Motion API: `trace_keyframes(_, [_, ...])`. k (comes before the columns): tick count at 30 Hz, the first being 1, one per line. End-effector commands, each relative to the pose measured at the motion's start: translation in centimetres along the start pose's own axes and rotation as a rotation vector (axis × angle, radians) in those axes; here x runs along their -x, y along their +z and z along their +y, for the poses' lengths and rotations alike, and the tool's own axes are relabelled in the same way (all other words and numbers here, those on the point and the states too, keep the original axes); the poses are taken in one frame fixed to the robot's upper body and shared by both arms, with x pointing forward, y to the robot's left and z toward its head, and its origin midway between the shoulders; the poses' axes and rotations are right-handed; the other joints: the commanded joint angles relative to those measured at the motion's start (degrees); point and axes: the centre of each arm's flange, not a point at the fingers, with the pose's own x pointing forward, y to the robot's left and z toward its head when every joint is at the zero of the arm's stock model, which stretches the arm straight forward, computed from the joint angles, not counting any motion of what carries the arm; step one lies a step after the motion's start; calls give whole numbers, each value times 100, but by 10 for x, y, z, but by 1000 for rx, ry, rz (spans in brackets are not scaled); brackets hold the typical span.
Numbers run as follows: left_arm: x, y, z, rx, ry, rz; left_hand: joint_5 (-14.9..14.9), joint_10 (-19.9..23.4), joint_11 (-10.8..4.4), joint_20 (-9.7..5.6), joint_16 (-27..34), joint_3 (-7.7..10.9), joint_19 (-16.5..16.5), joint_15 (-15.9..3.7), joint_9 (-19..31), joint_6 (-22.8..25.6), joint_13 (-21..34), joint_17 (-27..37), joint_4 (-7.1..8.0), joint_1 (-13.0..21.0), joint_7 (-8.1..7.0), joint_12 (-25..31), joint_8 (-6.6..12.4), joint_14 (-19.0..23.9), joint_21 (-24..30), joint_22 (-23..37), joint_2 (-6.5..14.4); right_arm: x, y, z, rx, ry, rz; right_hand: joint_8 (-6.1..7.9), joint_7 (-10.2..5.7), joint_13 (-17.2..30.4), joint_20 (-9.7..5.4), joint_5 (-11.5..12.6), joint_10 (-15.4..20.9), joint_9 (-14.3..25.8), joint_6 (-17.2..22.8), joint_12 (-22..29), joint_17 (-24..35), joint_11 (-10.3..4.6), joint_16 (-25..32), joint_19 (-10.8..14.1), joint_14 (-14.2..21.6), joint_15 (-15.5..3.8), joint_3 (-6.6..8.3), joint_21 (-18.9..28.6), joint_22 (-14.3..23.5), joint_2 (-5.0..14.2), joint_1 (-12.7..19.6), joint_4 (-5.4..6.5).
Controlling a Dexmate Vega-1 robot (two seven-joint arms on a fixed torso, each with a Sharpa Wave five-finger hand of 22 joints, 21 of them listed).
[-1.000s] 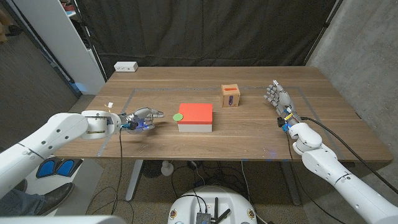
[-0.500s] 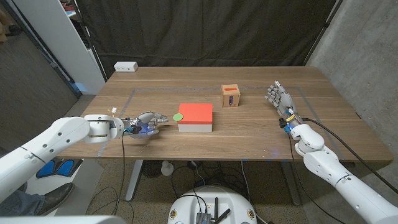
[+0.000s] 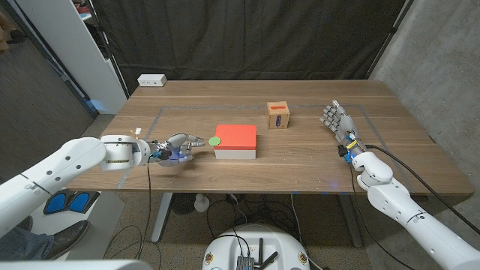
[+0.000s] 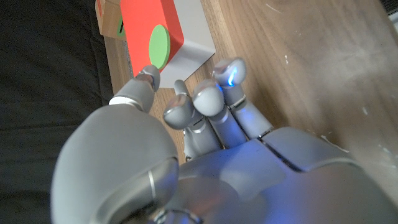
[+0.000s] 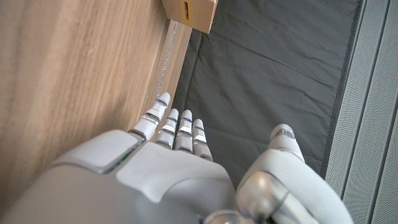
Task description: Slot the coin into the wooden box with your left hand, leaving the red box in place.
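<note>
While the right hand stands on edge with fingers straight, apart and empty, the left hand reaches with curled, empty fingers. Just beyond its fingertips, the green coin sits against the red box. Well past both stands the wooden box.

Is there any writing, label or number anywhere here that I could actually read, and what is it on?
None can be read.
Wooden box: a red mark on its front, too small to tell whether it holds any text.
Red box: plain, no writing.
Green coin: plain in the left wrist view, no figure or word.
White power strip at the table's far edge: no legible label.
</note>
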Motion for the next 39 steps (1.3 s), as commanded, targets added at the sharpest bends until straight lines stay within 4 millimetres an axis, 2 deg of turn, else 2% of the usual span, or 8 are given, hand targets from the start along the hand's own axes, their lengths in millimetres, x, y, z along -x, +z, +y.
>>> trace_keyframes(1, [-5, 2, -7, 6, -26, 20, 4, 10, -8, -173, -8, -28, 37, -17, -14, 56, 5, 43, -11, 22, 59, -31, 72, -13, -45, -70, 70, 2, -2, -6, 3, -6, 12, 25, -9, 17, -3, -1, 60, 27, 72, 46, 15, 1, 25, 69, 43, 13, 19, -4, 33, 56, 19, -29])
trace_keyframes(7, [-6, -1, -10, 22, -30, 32, 9, 7, -8, -174, -37, -17, 71, -21, -60, 112, -25, 76, -5, 32, 196, -65, 100, -39, -96, -220, 152, 3, -3, -9, 10, -6, 21, 25, -20, 18, 7, -1, 75, 28, 81, 49, 14, 7, 29, 74, 57, 15, 18, -10, 33, 58, 19, -29])
trace_keyframes(15, [-3, -5, -9, 57, -30, 20, 11, -9, -4, -169, -91, 8, 119, -27, -129, 116, -41, 93, -9, 10, 186, -104, 105, -49, -88, -281, 206, 4, -4, -13, 13, -8, 33, 23, -25, 19, 29, -2, 83, 28, 95, 47, 13, 12, 31, 83, 64, 12, 15, -21, 34, 62, 17, -28])
trace_keyframes(21, [-9, -10, -10, 121, -85, 3, 11, 1, -2, -168, -106, 40, 113, -26, -170, 95, -16, 133, -1, -24, 200, -105, 103, -49, -95, -300, 242, 4, -4, -14, 20, -4, 34, 20, -27, 20, 38, -2, 86, 28, 100, 45, 11, -3, 32, 93, 69, 16, 13, -26, 35, 63, 16, -28])
trace_keyframes(39, [-11, -11, -9, 136, -74, 39, 7, -53, 0, -164, -173, 159, 102, -34, -147, 50, -6, 214, -22, -90, 234, -245, 174, -72, -82, -291, 318, 6, -4, -15, 21, -9, 41, 15, -39, 22, 47, -2, 102, 29, 115, 43, 9, -2, 39, 112, 90, 21, 12, -40, 36, 71, 19, -29])
